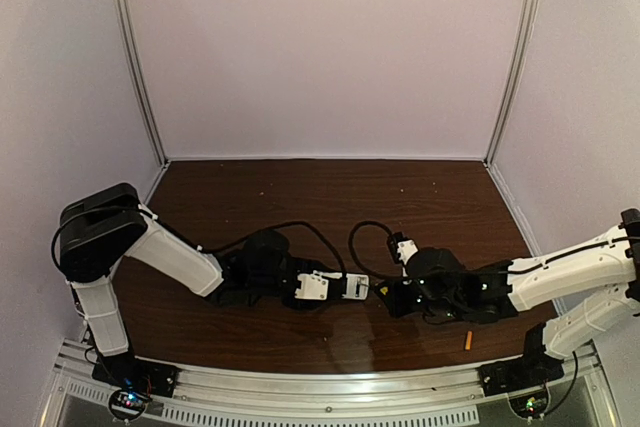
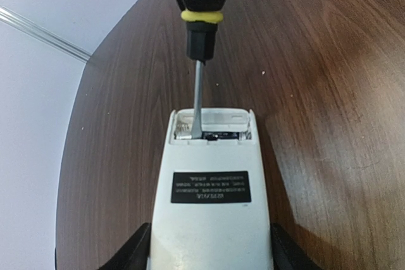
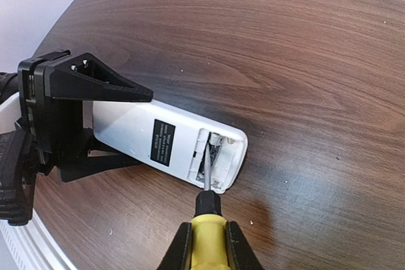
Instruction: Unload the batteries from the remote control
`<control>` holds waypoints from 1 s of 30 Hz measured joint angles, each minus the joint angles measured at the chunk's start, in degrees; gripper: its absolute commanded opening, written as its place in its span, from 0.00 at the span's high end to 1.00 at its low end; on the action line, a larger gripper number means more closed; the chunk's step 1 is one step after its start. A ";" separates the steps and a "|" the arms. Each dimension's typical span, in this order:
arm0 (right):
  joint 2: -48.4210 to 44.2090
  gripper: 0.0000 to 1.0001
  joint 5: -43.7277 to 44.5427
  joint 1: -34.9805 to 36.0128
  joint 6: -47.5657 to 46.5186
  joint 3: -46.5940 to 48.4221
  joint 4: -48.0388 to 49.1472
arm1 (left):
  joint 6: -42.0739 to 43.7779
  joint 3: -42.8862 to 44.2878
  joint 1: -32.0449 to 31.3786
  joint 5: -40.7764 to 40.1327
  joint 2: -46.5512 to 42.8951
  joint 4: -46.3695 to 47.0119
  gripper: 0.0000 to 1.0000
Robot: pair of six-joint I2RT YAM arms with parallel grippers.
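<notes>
The left gripper (image 3: 142, 128) clamps the remote control (image 2: 212, 207) by its sides, back upward, steadying the open recess (image 2: 212, 128). The right gripper (image 3: 205, 245), closed tight around the screwdriver (image 2: 198, 93), sets its tip beside the dark battery (image 3: 213, 151), apparently to lever it out. The orange battery (image 1: 466, 339) lies on the table (image 1: 300, 197).

One remote (image 3: 136, 134), screwdriver (image 2: 200, 30), perhaps two batteries (image 1: 465, 339)

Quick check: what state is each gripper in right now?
Left gripper: closed, holding the remote.
Right gripper: closed, holding the screwdriver by its handle.
</notes>
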 measured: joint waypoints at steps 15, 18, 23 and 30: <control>2.12 1.00 0.07 -0.26 0.13 1.25 0.48 | -0.22 0.68 0.13 -0.46 0.02 -0.98 1.00; 3.52 1.00 0.31 -0.31 0.28 2.32 0.48 | -0.26 0.76 0.33 -0.66 0.02 -1.14 1.00; 4.87 1.00 0.92 -0.31 1.11 4.09 -0.90 | -0.42 0.87 0.48 -1.09 0.02 -1.29 1.00; 7.13 1.00 1.51 -0.48 1.92 7.48 -4.07 | -0.63 1.20 0.70 -1.62 0.02 -1.84 1.00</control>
